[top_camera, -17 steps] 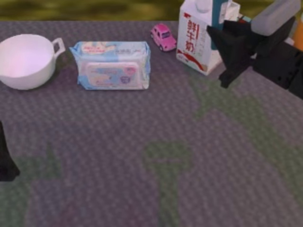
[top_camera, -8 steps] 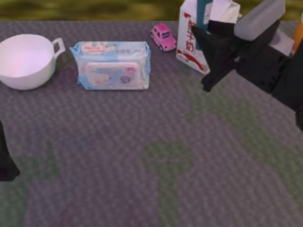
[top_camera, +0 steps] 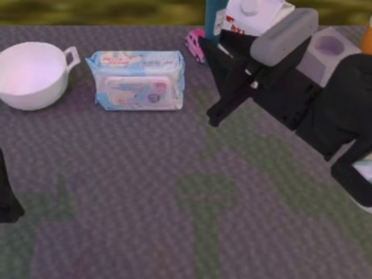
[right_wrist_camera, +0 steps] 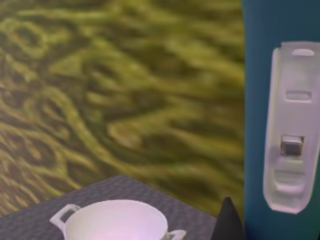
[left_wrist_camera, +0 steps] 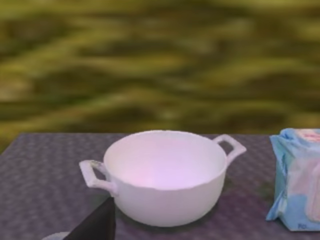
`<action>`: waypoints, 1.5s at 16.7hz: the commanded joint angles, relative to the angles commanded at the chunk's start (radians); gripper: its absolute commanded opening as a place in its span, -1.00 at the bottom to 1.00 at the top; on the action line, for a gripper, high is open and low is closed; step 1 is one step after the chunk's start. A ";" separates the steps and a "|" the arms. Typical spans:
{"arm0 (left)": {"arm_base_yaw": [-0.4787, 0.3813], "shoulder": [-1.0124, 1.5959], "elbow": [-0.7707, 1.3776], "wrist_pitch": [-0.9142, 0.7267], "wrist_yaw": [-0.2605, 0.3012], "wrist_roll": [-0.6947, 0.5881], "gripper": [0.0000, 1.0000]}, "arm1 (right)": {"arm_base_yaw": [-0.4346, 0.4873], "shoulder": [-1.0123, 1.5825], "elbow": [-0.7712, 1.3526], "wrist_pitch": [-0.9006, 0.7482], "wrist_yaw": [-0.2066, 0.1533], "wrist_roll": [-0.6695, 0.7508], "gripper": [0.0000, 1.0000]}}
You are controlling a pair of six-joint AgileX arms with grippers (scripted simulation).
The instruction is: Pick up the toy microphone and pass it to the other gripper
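Right gripper: you see it near the table's far edge, pinching the microphone.
Left gripper: parked at left edge; you cannot tell its fingers.

The surface is carrying one white two-handled pot, one pack of wet wipes, one pink toy car and one milk carton, the car and carton both showing only in part behind the right arm. One toy microphone, teal with a single white button strip, is appearing close up in the right wrist view. Two black arms are showing in the top view: the right gripper near the back and the left gripper at the left edge.
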 joint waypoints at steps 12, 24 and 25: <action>-0.022 0.066 0.052 0.030 0.052 0.008 1.00 | 0.000 0.000 0.000 0.000 0.000 0.000 -1.00; -0.230 0.935 0.561 0.321 0.572 0.083 1.00 | 0.000 0.000 0.000 0.000 0.000 0.000 -1.00; -0.246 0.997 0.600 0.343 0.611 0.088 1.00 | 0.000 0.000 0.000 0.000 0.000 0.000 -1.00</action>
